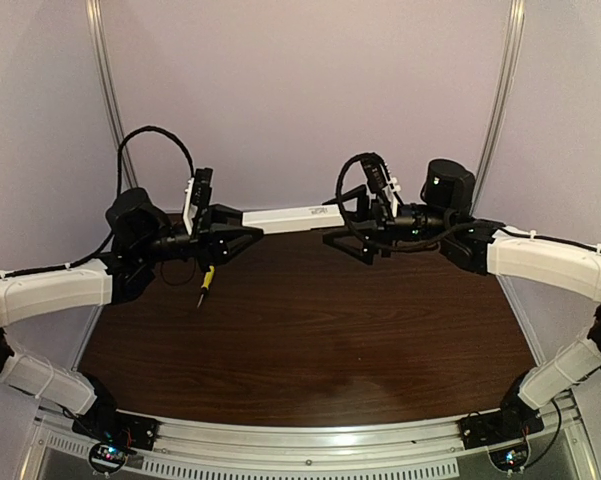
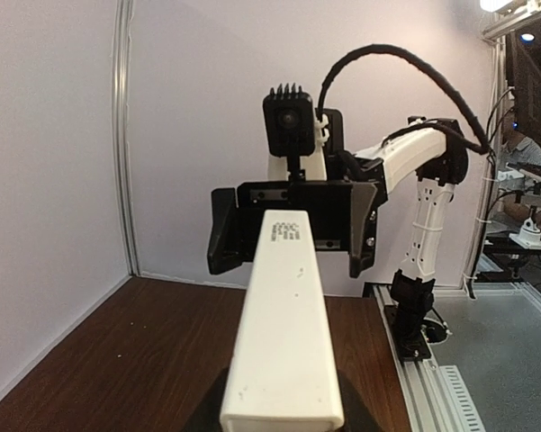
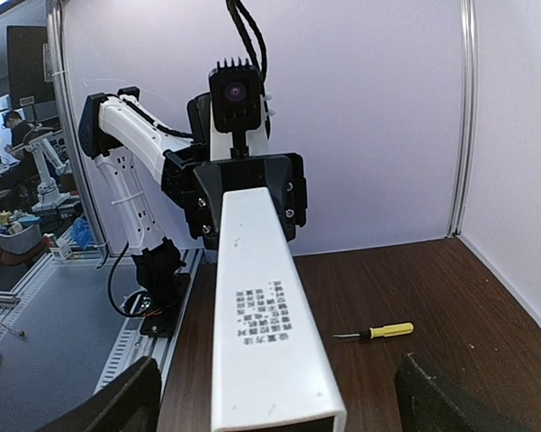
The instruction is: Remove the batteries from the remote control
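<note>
The remote control (image 1: 290,217), a slim white bar, hangs level above the back of the table between both arms. My left gripper (image 1: 248,224) is shut on its left end; in the left wrist view the bar (image 2: 284,333) runs away from my dark fingers (image 2: 207,416) toward the right gripper (image 2: 293,227). My right gripper (image 1: 342,220) is open around the other end. In the right wrist view its fingers (image 3: 117,405) stand well clear on both sides of the bar (image 3: 261,315), whose printed face points up. The batteries are hidden.
A yellow-handled screwdriver (image 1: 207,284) lies on the dark wooden table (image 1: 310,330) below the left gripper, also seen in the right wrist view (image 3: 378,331). Pale walls and metal corner posts (image 1: 105,80) close the back and sides.
</note>
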